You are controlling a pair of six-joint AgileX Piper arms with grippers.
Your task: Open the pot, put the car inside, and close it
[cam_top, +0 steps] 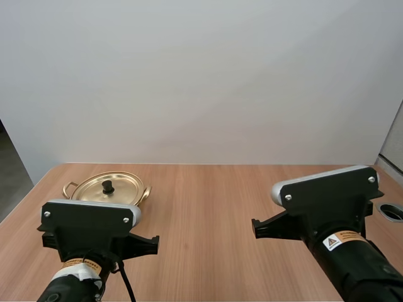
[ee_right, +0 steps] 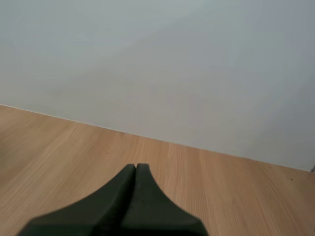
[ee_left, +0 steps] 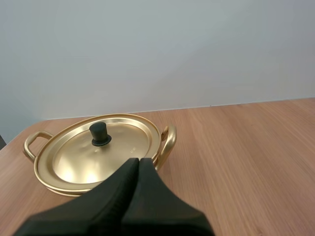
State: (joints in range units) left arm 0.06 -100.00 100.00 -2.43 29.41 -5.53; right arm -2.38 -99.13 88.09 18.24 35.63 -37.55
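Note:
A shallow gold pot (cam_top: 108,190) with two side handles stands at the far left of the wooden table, its lid on and a black knob (cam_top: 108,186) at the lid's centre. From the left wrist the same pot (ee_left: 98,152) and its black knob (ee_left: 100,134) lie just beyond my left gripper (ee_left: 138,162), which is shut on nothing, its fingers together as one dark wedge. My right gripper (ee_right: 136,168) is shut too, with nothing in it, over bare wood facing the wall. In the high view both arms sit low at the near edge of the table.
A wooden table (cam_top: 214,207) runs back to a plain white wall. A round grey grommet (cam_top: 391,211) is set in the table near its right edge. Bare wood stretches between the two arms and to the right of the pot.

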